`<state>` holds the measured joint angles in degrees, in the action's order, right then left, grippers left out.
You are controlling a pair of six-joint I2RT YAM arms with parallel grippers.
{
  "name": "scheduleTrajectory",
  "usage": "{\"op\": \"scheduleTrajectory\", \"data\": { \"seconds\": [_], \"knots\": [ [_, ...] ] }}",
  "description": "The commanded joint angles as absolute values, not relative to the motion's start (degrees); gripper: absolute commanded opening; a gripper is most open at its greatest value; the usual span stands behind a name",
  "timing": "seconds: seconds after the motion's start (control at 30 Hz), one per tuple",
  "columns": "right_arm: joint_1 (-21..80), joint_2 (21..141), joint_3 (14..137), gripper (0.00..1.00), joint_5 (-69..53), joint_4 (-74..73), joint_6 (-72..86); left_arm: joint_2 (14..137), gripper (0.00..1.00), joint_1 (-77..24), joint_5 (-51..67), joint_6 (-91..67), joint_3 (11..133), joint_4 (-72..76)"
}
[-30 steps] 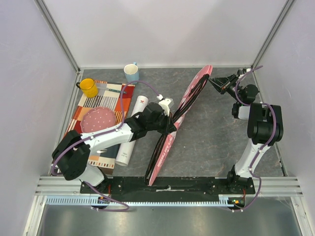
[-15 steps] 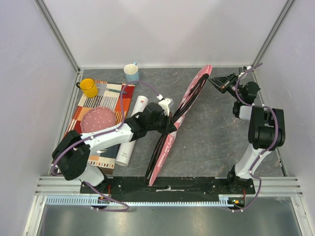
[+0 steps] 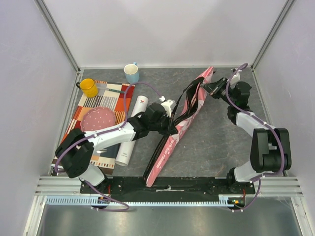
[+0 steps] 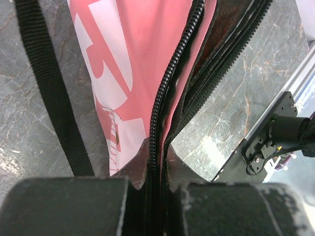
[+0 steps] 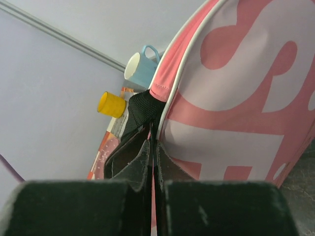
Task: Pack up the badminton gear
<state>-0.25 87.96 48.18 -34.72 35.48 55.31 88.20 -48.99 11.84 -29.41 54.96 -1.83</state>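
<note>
The pink "SPORT" racket bag [image 3: 189, 105] stands on edge, running from far right to the near middle of the table. My left gripper [image 3: 170, 119] is shut on its black zipper edge [image 4: 167, 88] about halfway along, with the pink side [image 4: 123, 54] to the right. My right gripper [image 3: 212, 88] is shut on the bag's far rim, with the pink-and-white side [image 5: 236, 98] to its right. The long white tube [image 3: 132, 132] lies left of the bag. Rackets and shuttlecocks are out of view.
A striped mat [image 3: 93, 147] with a pink plate [image 3: 98, 118] lies at left. A yellow mug [image 3: 88, 87] and a blue mug [image 3: 131, 73] stand behind it; both also show in the right wrist view, yellow [image 5: 112, 104] and blue [image 5: 140, 66]. The bag's black strap [image 4: 49, 88] hangs in the air.
My right gripper has moved left to the bag's far end and closed on its rim. The bag's far end has dropped lower and its opening has spread.
</note>
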Motion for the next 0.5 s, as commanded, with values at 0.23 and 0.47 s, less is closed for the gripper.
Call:
{"op": "scheduleTrajectory", "data": {
  "seconds": [0.23, 0.47],
  "knots": [
    [-1.39, 89.64, 53.51, 0.0, -41.74, 26.89, 50.97, 85.26, 0.1, -49.83, 13.8, -30.76, 56.43, 2.81],
    [-1.58, 94.83, 60.99, 0.0, -44.29, 25.93, 50.71, 82.18, 0.77, -49.75, 15.99, -29.53, 58.53, -1.91]
  ]
}}
